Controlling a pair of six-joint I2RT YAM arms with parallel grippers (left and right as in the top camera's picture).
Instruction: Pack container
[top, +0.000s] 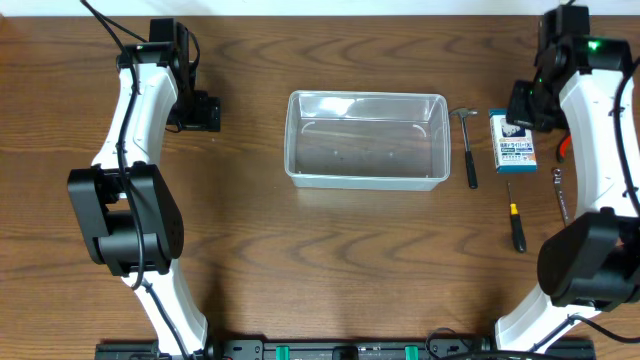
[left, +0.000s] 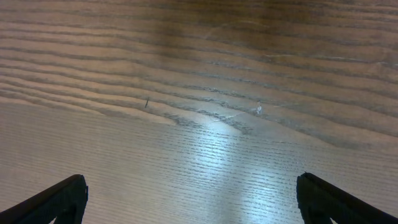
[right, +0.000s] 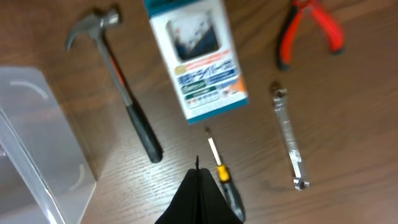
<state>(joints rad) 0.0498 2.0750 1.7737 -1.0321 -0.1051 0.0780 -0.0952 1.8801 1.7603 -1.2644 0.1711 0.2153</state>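
The clear, colourless plastic rectangular container (top: 366, 95) with rounded corners sits central on the brown wooden bench (top: 300, 260), cut off at the frame edge in the right wrist view. The left hand (left: 193, 202) is spread wide; the right hand (right: 199, 190), pressed together, hides part of a blurred yellow-and-black screwdriver (right: 222, 176).

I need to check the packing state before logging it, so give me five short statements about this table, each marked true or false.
1. The container holds nothing. True.
2. The hammer lies inside the container. False: it lies on the table, between the container and the blue-and-white box.
3. The left gripper is open over bare wood. True.
4. The right gripper is clamped on the screwdriver. False: its jaws are shut on nothing, and the screwdriver lies on the table.
5. The pliers have red handles. True.
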